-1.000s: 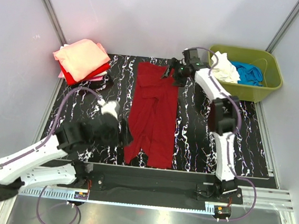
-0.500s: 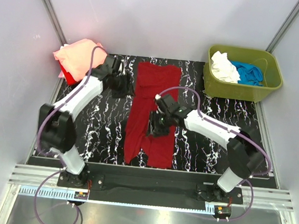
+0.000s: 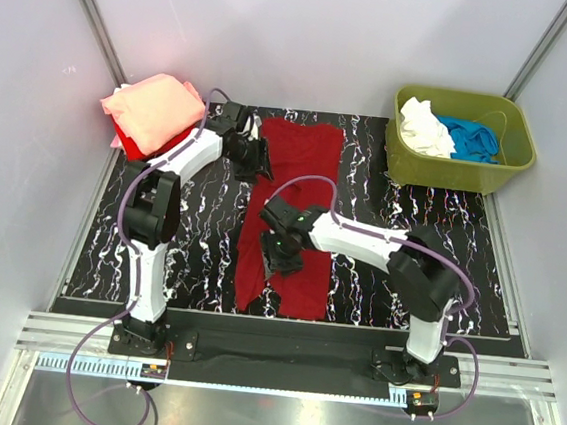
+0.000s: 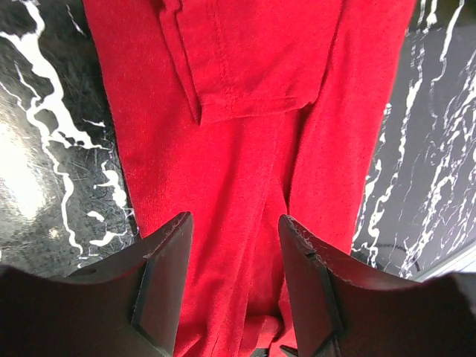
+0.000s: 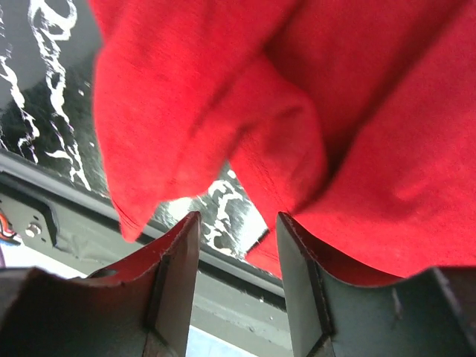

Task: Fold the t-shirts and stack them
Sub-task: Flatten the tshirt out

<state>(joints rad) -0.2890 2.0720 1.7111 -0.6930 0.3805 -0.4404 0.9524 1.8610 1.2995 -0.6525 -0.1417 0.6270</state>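
Two ends of one long strip: my next move hangs on that. The dark red t-shirt lies on the table, folded narrow, its long axis running from the far edge toward my bases. My left gripper sits at its far left corner, arm stretched out long, jaws spread with nothing pinched. In the left wrist view the cloth runs away beneath my fingers, a tucked sleeve seam ahead. My right gripper hovers over the near half, forearm swung inward across the table, jaws likewise apart and empty. Its wrist view shows the rumpled near hem just beyond the fingertips, with the table's front edge behind. So I judge the right arm nearer the near hem and the left nearer the far end — an end-to-end fold would suit that. The finished stack lies far left, near my left gripper — the olive tub is far right, well apart.
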